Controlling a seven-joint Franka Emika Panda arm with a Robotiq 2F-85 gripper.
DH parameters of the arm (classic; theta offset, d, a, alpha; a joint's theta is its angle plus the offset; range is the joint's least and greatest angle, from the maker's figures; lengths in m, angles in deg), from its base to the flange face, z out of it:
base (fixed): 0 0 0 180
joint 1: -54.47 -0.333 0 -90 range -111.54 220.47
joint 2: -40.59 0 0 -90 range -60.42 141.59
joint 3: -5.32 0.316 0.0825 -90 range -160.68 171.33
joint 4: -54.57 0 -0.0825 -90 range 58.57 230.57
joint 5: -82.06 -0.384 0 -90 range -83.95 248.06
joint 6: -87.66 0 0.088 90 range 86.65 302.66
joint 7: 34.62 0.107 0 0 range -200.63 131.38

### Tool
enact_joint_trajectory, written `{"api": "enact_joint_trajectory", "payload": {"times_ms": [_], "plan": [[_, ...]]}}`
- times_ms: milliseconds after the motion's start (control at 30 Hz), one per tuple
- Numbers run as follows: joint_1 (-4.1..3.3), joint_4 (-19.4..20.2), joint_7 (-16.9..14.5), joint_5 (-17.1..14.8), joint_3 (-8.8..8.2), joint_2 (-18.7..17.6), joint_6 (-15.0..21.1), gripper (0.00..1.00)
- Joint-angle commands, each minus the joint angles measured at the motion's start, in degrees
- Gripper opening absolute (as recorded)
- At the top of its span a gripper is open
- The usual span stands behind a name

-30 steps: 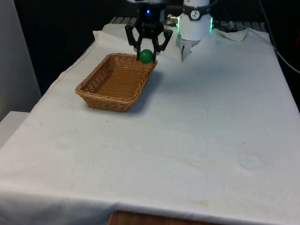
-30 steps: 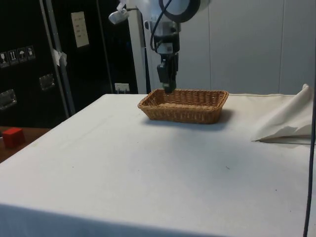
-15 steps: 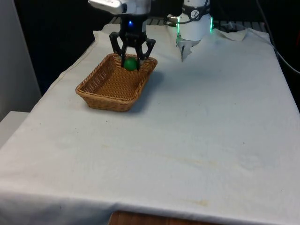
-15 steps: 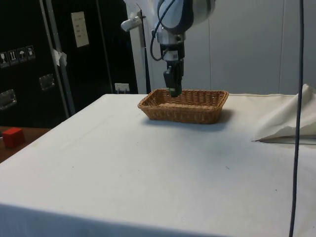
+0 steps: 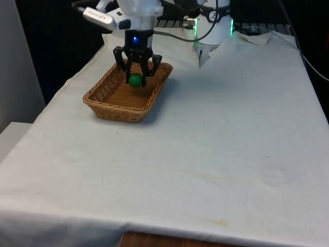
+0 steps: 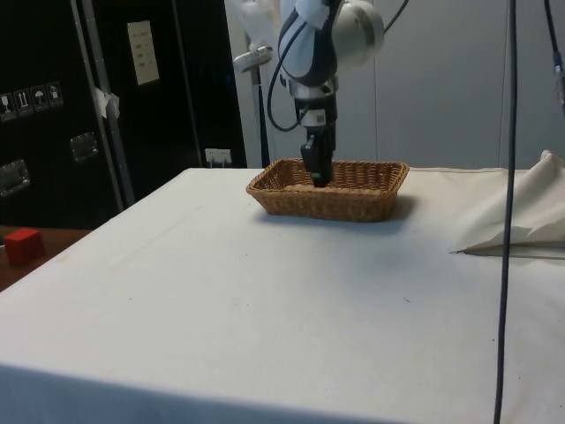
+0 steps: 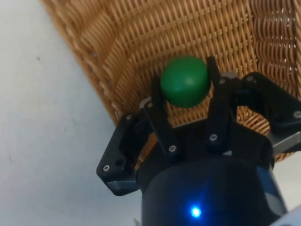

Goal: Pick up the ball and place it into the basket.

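Holding the green ball (image 5: 135,80) between its two fingers, the black gripper (image 5: 136,78) is seen over the far end of the wicker basket (image 5: 105,95), inside the rim. In the wrist view the ball (image 7: 185,81) is pinched at its sides by the fingertips (image 7: 156,93), with the woven floor of the basket (image 7: 141,42) directly behind it and the white cloth (image 7: 42,136) beyond the rim. From the side, the gripper (image 6: 317,170) is dipped below the top edge of the basket (image 6: 353,199).

The release step is judged to be in hand. For it to be done well, the ball should be lowered close to the woven floor before the fingers are parted, so that a bounce over the low wall is avoided. A spot nearer the middle of the basket is preferred, since the ball is round and is expected to roll. The fingers should be opened slowly and the arm lifted straight up, so that the rim is not caught.
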Motion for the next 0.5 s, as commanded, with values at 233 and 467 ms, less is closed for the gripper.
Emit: {"api": "enact_joint_trajectory", "payload": {"times_ms": [233, 467], "plan": [[0.69, -0.74, -2.98, -3.78, 0.52, -2.46, 1.15, 0.00], [0.11, -0.86, -2.29, -3.38, -0.23, -3.04, 1.09, 0.00]]}}
